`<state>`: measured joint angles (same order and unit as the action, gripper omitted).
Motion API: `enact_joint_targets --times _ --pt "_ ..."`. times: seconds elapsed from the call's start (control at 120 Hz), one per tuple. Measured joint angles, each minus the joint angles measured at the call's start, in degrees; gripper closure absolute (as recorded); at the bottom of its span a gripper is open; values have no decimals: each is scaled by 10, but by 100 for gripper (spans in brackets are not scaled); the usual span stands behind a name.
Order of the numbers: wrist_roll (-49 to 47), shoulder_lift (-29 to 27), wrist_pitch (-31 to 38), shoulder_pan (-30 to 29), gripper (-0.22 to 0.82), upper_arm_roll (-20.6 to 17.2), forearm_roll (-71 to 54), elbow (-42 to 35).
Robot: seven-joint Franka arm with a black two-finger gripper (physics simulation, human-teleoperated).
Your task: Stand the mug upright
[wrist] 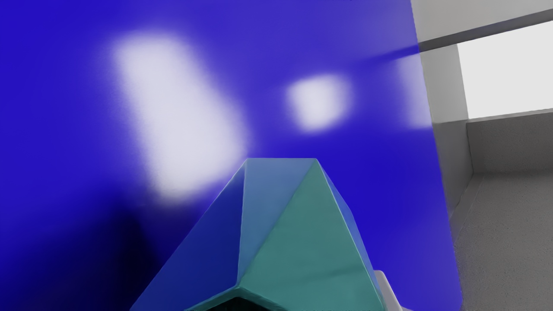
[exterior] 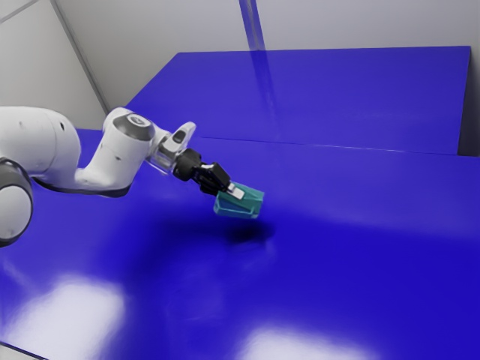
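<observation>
Mug (exterior: 240, 207): teal, faceted, tilted, centre of the exterior view, above the table (exterior: 360, 225)
Pincer (exterior: 234, 193): clamped on the mug

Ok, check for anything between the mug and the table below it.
Nothing visible stands in the way: the tool holds the mug above the table, with a dark shadow beneath it.

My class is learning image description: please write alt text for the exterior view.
A teal mug is held above a glossy blue table by the black gripper of a white robot arm reaching from the exterior view's left.
</observation>
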<state>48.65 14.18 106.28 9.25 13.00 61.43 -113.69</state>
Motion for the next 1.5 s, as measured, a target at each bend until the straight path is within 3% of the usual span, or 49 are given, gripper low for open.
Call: enact_joint_targets --times 0.108,0.292,0.608,1.5 --pt "-11 -51 17 7 78 -2 -80 7" --pt "-40 -94 57 16 78 -38 -294 40" --pt "-97 -90 88 14 79 -44 -568 37" --pt "-187 -57 61 12 79 -35 -654 -21"
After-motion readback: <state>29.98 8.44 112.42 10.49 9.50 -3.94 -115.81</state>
